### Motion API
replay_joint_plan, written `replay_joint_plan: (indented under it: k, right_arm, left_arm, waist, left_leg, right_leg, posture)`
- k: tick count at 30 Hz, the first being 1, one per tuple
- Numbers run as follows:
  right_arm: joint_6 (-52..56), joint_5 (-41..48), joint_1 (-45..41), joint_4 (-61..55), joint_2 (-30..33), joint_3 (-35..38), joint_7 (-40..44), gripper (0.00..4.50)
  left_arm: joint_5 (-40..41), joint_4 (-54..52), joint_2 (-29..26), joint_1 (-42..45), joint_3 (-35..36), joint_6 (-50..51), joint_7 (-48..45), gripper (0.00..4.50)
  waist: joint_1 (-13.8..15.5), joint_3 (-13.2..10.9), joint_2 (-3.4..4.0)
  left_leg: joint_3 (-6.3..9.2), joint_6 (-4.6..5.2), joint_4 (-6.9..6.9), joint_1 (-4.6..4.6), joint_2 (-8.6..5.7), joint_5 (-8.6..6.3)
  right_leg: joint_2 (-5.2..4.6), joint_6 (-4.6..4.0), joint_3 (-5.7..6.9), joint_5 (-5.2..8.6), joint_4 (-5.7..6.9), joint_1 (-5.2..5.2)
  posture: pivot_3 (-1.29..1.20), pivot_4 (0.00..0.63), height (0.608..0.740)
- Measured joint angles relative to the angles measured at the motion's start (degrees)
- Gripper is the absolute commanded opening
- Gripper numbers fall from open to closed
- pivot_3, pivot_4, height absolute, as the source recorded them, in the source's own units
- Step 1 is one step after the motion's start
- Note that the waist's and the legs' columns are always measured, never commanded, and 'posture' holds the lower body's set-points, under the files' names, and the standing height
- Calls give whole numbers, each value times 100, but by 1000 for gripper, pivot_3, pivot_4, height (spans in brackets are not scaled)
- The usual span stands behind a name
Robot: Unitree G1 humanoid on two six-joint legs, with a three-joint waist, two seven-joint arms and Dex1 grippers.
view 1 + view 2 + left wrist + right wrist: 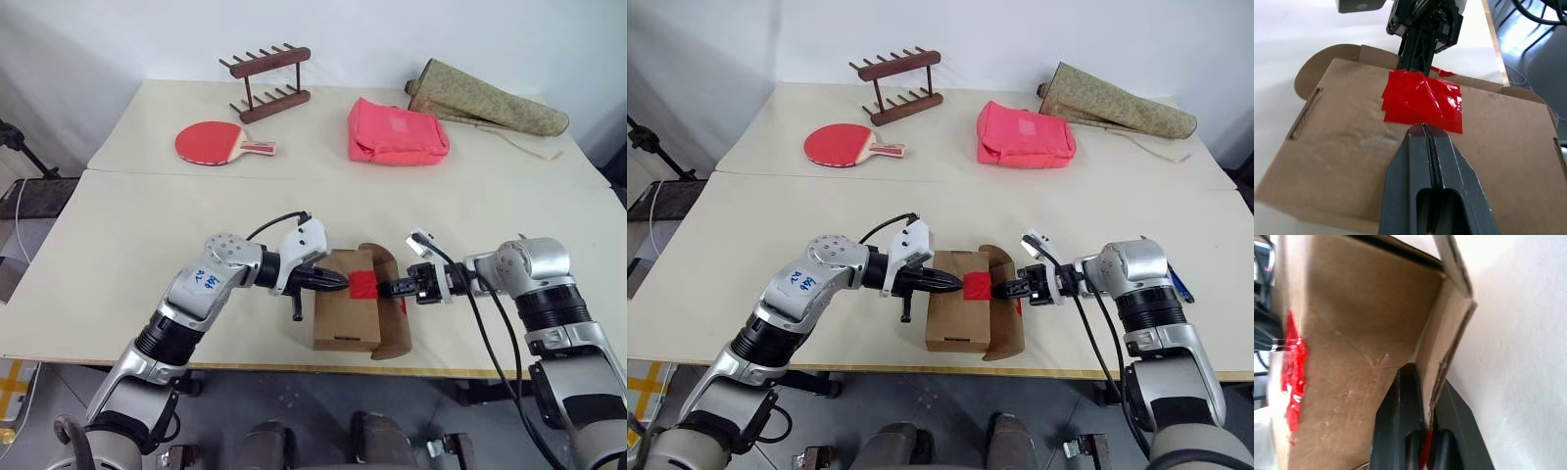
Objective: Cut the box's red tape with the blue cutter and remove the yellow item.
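Far side of the table [118, 245], left to right: red paddle [208, 143], wooden peg rack [266, 82], pink pouch [396, 131], and a rolled tan fabric case [485, 101] at the right end. Near edge: left gripper [340, 282] reaches in from the left, fingers [1415, 166] pressed together with nothing between them, tips resting on the top of the box [345, 311] right at the edge of the red tape [363, 285]. The box sits at the near table edge between the two arms, lid down flat, tape patch wrinkled and stuck on top near the right side. The box's right flap [392, 304] stands open, curving up and outward beside the box. Right gripper [385, 289] comes in from the right, tilted down; in the right wrist view its fingers [1400, 431] are clamped on the cardboard edge of that flap, a sliver of red showing in the pinch. The two grippers point at each other across the tape, tips near but apart. A blue object [1181, 286] peeks out behind the right forearm on the table; too hidden to say if it's the cutter.
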State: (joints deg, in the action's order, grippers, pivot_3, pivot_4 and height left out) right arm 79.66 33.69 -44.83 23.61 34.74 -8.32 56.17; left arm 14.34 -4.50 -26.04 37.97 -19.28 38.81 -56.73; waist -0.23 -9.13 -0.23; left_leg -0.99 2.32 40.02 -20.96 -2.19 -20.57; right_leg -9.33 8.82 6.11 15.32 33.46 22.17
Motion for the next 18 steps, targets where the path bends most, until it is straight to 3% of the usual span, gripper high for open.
replay_joint_plan:
  k: [4,8,10,13,18]
  right_arm:
    - [301,19,-42,16,-19,265,-181,14]
    - [890,195,-49,-96,162,547,-447,14]
    - [1128,423,-134,-91,517,588,-601,14]
    - [1262,894,-391,-74,1184,469,-791,14]
    - [1265,1742,-1008,-52,2405,-356,-1052,14]
  left_arm:
    - [-2,48,9,-14,-3,-167,-15,0]
    - [-7,268,285,-33,5,-565,56,0]
    - [-15,544,726,-25,14,-848,257,0]
    - [-64,923,1260,29,44,-1218,619,0]
    - [-104,1442,2126,144,38,-1634,884,0]
  waist:
    - [6,-3,18]
    - [93,-13,84]
    - [193,-26,122]
    - [226,-33,122]
    - [241,-44,123]
  left_leg:
    - [18,-6,0,-1,0,-3]
    - [35,21,-1,-30,-20,14]
    - [37,38,-1,-51,-46,23]
    - [39,48,3,-67,-61,25]
    - [36,53,-1,-102,-66,23]
  right_leg:
    - [-12,-4,-6,0,-3,-7]
    - [-16,-6,-1,1,10,18]
    - [-24,-6,1,0,5,32]
    - [-29,1,-1,-3,-7,36]
    - [-30,8,16,-7,-55,49]
  posture:
    - [0,150,740]
    - [0,150,740]
    - [0,150,740]
    - [0,150,740]
    - [0,150,740]
